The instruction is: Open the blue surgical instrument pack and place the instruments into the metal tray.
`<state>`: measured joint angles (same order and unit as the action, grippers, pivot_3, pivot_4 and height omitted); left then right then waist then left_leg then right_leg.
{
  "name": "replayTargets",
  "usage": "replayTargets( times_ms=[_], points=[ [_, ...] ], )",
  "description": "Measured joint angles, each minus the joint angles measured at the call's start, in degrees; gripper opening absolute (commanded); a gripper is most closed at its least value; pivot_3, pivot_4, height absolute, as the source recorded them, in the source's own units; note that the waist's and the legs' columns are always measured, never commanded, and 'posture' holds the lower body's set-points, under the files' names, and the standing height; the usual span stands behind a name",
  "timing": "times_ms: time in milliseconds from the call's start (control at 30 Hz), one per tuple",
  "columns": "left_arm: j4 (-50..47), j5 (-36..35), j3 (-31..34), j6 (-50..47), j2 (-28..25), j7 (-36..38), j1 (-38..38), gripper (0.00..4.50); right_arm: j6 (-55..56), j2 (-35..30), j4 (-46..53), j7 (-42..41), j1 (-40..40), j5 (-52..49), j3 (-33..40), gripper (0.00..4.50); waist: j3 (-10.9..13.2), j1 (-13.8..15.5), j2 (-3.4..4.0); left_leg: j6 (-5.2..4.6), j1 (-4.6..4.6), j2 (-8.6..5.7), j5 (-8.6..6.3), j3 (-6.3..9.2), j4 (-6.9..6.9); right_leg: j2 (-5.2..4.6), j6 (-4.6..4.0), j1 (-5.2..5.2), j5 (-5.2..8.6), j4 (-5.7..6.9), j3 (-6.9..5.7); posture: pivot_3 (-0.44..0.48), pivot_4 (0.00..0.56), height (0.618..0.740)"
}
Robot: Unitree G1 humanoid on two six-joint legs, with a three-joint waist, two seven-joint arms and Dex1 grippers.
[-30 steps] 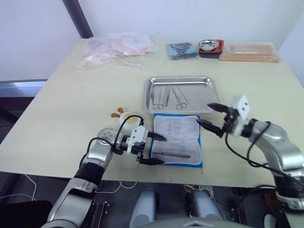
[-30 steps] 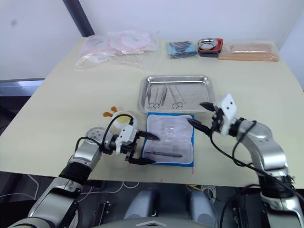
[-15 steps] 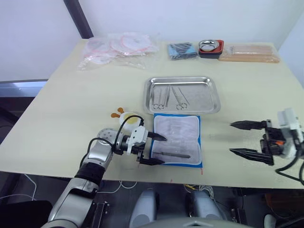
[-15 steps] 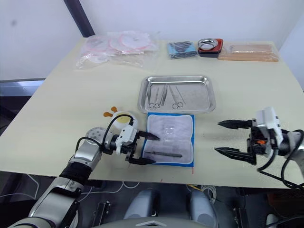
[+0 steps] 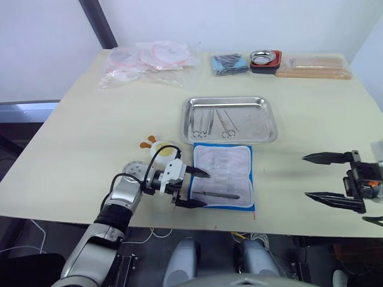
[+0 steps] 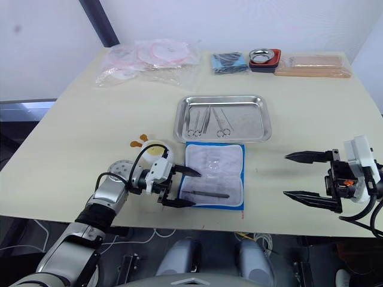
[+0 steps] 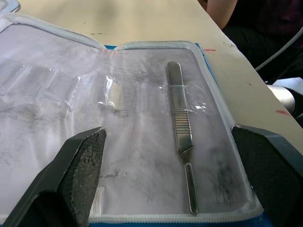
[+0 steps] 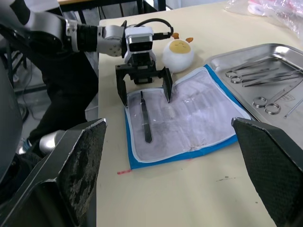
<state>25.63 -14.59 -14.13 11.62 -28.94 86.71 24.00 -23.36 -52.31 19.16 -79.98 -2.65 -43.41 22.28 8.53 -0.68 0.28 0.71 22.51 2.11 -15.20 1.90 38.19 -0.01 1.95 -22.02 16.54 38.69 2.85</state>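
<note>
The blue surgical instrument pack (image 5: 222, 176) is seen laid open and flat near the front edge of the table (image 5: 84, 137), its whitish lining turned up and its far edge just beside the near rim of the metal tray (image 5: 266, 122). One instrument is counted in the pack: a single slim metal handle (image 7: 180, 124) tucked under a clear strap, lying along the pack's near side. In the tray, toward its left half, two pairs of scissors (image 5: 225, 125) can be made out along with some thinner pieces; the exact count there cannot be told. The left claw (image 5: 198, 188) is held at the pack's left edge, released, its two fingers spread with one fingertip over the lining and the other at the near corner, and the lone handle lies between them without being touched. The right claw (image 5: 320, 177) is found well off to the right, near the front right corner of the table, also released and spread wide, with nothing between its fingers. One small yellow-and-white plush toy (image 5: 157, 147) is spotted just left of the pack. Along the back edge are one heap of clear plastic bags (image 5: 146, 61), one dark blue folded bundle (image 5: 229, 63), one small metal bowl on a red base (image 5: 266, 59), and one long tan box (image 5: 313, 66).
</note>
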Motion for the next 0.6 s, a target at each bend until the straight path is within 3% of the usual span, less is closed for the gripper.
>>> replayTargets(
  times_ms=[300,600],
  points=[
    [0.0,0.0,0.0,0.0,-0.2,0.3,0.1,4.50,4.8,5.0,0.1,4.5,6.3,8.9,-13.3,4.43,0.0,-0.1,-0.02,0.00,-0.02,0.01,0.00,-0.01,0.00,0.02,0.00,0.00,0.00,0.00,0.02,0.000,0.150,0.740],
    [0.0,0.0,-0.1,-0.1,-0.3,0.5,0.2,4.50,9.2,11.2,-3.5,12.3,13.2,24.3,-29.4,4.43,0.0,0.0,-0.02,0.00,-0.02,0.01,0.00,0.01,0.00,0.03,-0.01,-0.01,0.00,0.02,-0.01,0.000,0.150,0.740]
  ],
)
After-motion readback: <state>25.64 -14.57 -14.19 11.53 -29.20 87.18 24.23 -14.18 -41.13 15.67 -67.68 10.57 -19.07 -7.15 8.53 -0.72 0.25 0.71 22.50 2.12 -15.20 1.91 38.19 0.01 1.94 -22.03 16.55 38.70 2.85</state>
